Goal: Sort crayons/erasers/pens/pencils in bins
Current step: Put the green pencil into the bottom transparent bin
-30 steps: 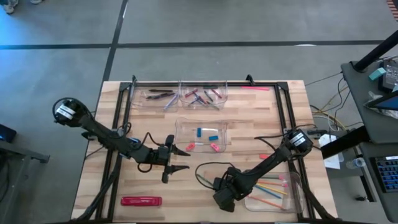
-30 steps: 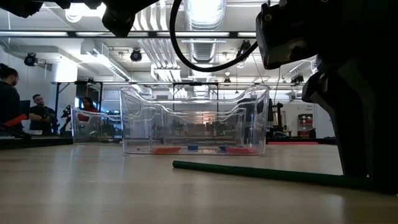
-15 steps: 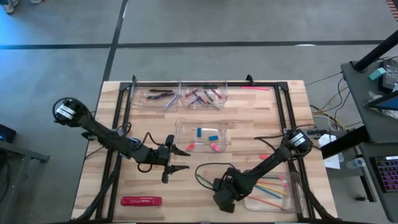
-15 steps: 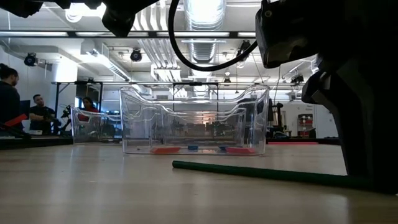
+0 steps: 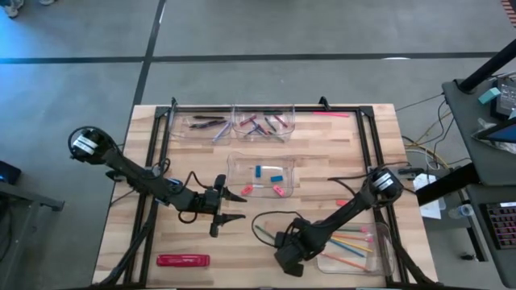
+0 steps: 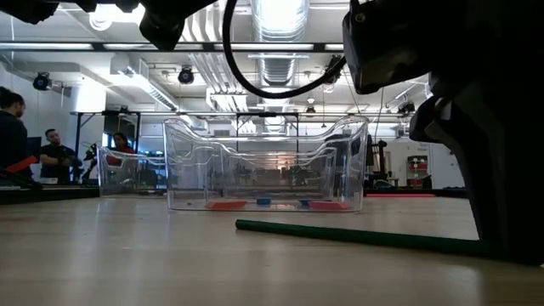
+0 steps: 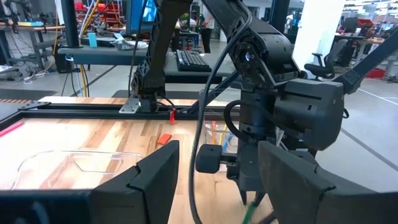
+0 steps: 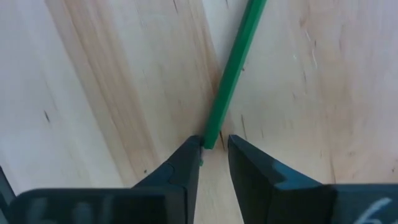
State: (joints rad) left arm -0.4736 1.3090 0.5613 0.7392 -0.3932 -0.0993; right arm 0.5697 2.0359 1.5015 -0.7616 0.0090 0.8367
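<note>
A green pencil point(image 8: 231, 74) lies flat on the wooden table near its front edge, also seen in the high view point(image 5: 264, 235) and low view point(image 6: 357, 236). My right gripper point(image 8: 214, 144) points steeply down at the pencil's near end, its fingers narrowly apart on either side of that end. Left of it, my left gripper point(image 5: 234, 205) hangs level above the table, open and empty, facing the right arm. One clear bin point(image 5: 262, 175) holds blue and pink erasers. A bin at the front right point(image 5: 355, 246) holds coloured pencils. My right gripper comes from above, pointing steeply down, its fingers along the pencil. One fingertip point(image 8: 194, 150) lies against the side of the pencil's end point(image 8: 211, 142); a sliver of table shows between that end and the other fingertip. The pencil rests flat on the table.
Two more clear bins stand at the far edge, one with dark pens point(image 5: 208, 123), one with crayons point(image 5: 264, 123). A long red flat pack point(image 5: 183, 260) lies at the front left. A small red piece point(image 5: 342, 202) lies right of the middle bin. Black frame rails point(image 5: 161, 161) run along the table.
</note>
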